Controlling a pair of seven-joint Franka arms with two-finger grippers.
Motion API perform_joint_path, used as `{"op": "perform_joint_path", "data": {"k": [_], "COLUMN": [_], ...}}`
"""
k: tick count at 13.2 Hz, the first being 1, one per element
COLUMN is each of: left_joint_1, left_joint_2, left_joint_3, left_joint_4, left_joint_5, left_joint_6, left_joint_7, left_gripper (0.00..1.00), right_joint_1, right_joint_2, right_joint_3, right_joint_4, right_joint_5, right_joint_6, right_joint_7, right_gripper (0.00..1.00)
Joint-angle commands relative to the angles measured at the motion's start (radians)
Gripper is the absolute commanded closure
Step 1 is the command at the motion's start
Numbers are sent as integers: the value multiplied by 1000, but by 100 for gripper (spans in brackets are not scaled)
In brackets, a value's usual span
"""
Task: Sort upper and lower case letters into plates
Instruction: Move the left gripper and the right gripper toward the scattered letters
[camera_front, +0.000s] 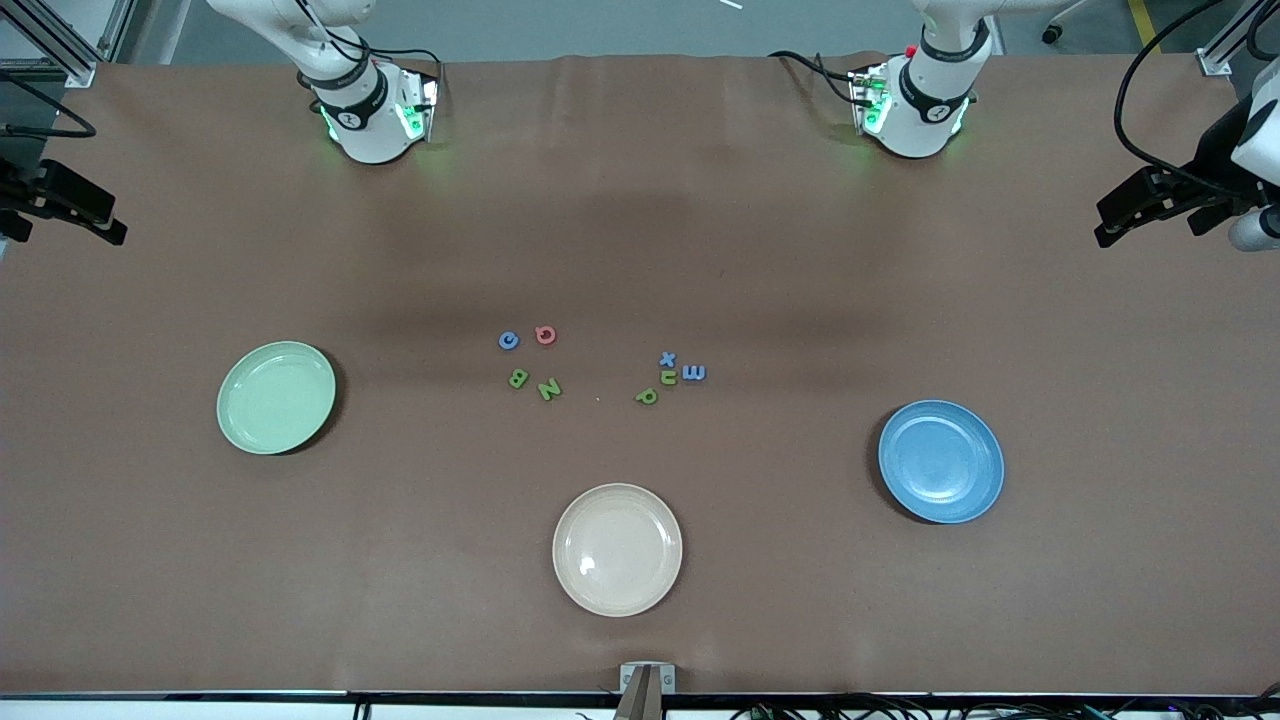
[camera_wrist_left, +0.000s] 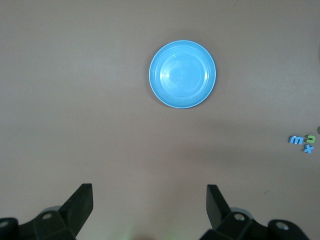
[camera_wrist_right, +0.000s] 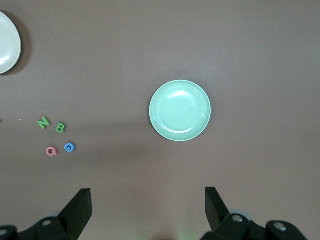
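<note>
Eight tiny chunky letters (camera_front: 600, 365) (green, blue, one pink-red) between plates (camera_front: 276, 397).

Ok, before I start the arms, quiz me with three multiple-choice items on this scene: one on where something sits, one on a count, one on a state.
1. Which plate lies nearest the front camera?
A. the pale green plate
B. the cream plate
C. the blue plate

2. How many letters lie on the table?
A. five
B. eight
C. eleven

3. What state are the plates in?
A. all three hold no letters
B. the blue one holds two letters
C. the pale green one holds one letter

Answers:
1. B: the cream plate shows lowest in the front view, below the pale green plate and the blue plate.
2. B: the letters form two clusters of four between the plates.
3. A: every letter lies on the table, while the left end effector and right end effector wait open, high above it.
</note>
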Motion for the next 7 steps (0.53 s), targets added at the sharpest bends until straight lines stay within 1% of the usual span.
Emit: {"op": "perform_joint_path", "data": {"k": [1, 5, 7], "left_joint_1": [-3, -9, -16], "left_joint_2": [-4, 20, 71], "left_joint_3": [-5, -5, -7], "left_joint_4": [5, 9, 10], "left_joint_5": [11, 16, 12], "left_joint_6": [-7, -6, 2], "left_joint_7": [3, 2, -4], "left_gripper": [0, 0, 0], "right_joint_1": [-15, -12, -1], "right_joint_2": [10, 10, 22], "right_joint_3": [8, 8, 11], "right_joint_4": [19, 17, 17], "right_joint_5": [16, 19, 22], "right_joint_6": [-7, -7, -5], "right_joint_7": [10, 13, 21], "right_gripper": [0, 0, 0]}}
